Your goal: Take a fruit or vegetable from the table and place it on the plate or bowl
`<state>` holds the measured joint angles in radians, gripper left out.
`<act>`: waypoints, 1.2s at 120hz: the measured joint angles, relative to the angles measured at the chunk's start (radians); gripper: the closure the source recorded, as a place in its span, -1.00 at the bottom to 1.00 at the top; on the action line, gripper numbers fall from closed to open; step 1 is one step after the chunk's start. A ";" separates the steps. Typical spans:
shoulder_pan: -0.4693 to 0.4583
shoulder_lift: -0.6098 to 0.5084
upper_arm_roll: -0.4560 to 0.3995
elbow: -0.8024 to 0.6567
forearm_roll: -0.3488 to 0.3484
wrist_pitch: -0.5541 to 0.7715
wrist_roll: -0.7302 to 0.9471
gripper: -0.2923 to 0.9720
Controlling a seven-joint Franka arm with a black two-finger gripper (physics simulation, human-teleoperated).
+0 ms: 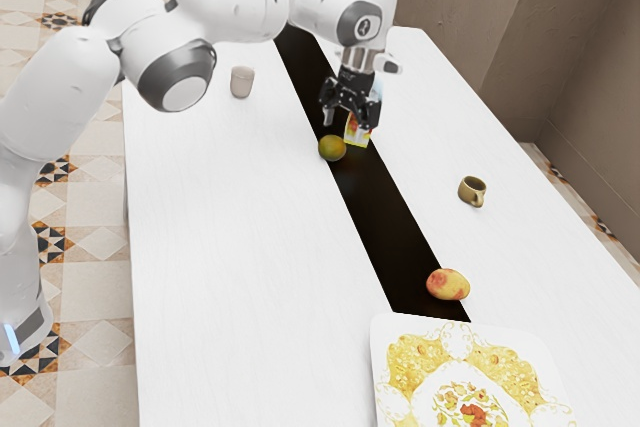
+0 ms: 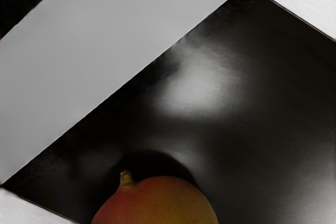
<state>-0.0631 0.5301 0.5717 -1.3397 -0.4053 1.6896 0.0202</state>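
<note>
Two fruits lie on the dark strip [image 1: 385, 217] that runs down the middle of the white worktop [image 1: 230, 227], and neither is on the plate [image 1: 470, 377]. In the exterior view your gripper [image 1: 351, 119] hangs over the strip at about twelve o'clock of the scene. Its fingers [image 1: 330, 109] point down and stand spread apart with nothing clamped between them. The green-yellow fruit [image 1: 332, 147] rests on the strip at the gripper's seven o'clock, close by but apart from the fingers. A small yellow carton [image 1: 357, 131] stands just under the fingertips, at the fruit's two o'clock; you cannot tell whether a finger touches it. The orange fruit [image 1: 447, 284] lies far down the strip at five o'clock from the gripper, near the patterned plate, which sits at the frame's six o'clock edge. A beige cup [image 1: 242, 81] stands on the worktop at the gripper's ten o'clock, and a brass mug [image 1: 472, 190] stands at its four o'clock, well apart from both fruits. In the wrist view a stemmed fruit [image 2: 157, 203] with reddish-orange skin sits just under the hand on the dark strip [image 2: 252, 103], with white worktop [image 2: 105, 51] on either side of the strip. That view does not tell you which of the two fruits it is.
</note>
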 joint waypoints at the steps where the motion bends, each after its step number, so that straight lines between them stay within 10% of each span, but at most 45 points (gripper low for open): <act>1: -0.001 0.000 0.000 0.000 0.000 0.000 -0.001 -0.52; 114: -0.029 0.013 0.030 -0.043 0.018 -0.077 -0.074 -0.49; 144: -0.026 0.029 0.029 -0.043 0.010 -0.048 -0.083 -0.15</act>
<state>-0.0889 0.5591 0.6002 -1.3823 -0.3954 1.6421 -0.0628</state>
